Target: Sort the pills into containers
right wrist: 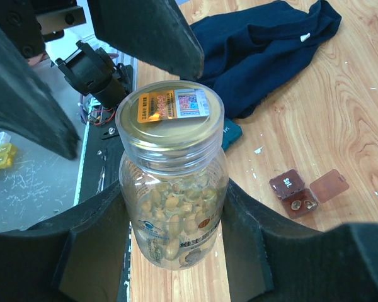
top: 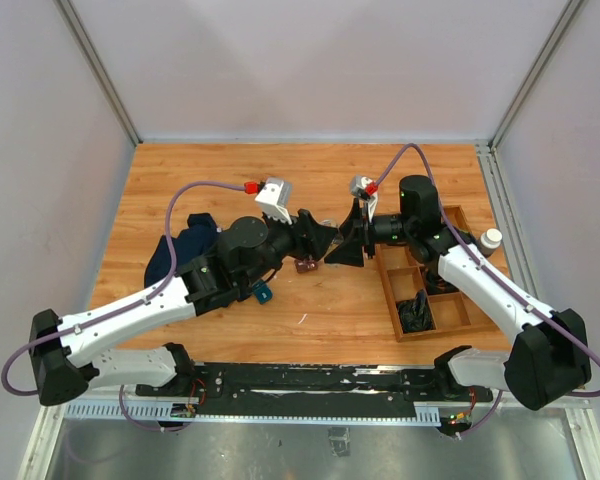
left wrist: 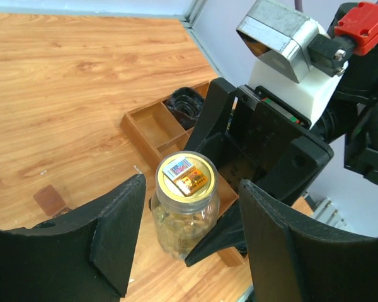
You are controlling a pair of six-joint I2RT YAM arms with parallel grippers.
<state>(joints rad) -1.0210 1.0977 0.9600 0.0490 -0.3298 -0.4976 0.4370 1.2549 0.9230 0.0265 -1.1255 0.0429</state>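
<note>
While the right gripper (right wrist: pixel 174 251) is clamping the clear pill jar (right wrist: pixel 174 207) by its lower body, both fingers pressed to the glass, the left gripper (left wrist: pixel 192 242) is straddling the gold lid (left wrist: pixel 186 176). Its 2 fingers (left wrist: pixel 116 233) are standing part open with a gap showing on either side, so it is holding nothing yet.

Judging by this, the step in hand is uncapping the jar. To do it well, the left fingers should be meeting the lid's rim squarely and at the same moment, not the glass shoulder below it. The right grip needs to be resisting the twist so that the jar is not turning with the lid. Because the jar is looking well filled with tan pills (right wrist: pixel 176 200), its mouth should be facing upward as the cap comes free.

Down on the wooden table (right wrist: pixel 340 113), the reddish-brown pill box (right wrist: pixel 294 192) is lying open well apart from the navy cloth (right wrist: pixel 264 44), with a few pills already showing inside.
</note>
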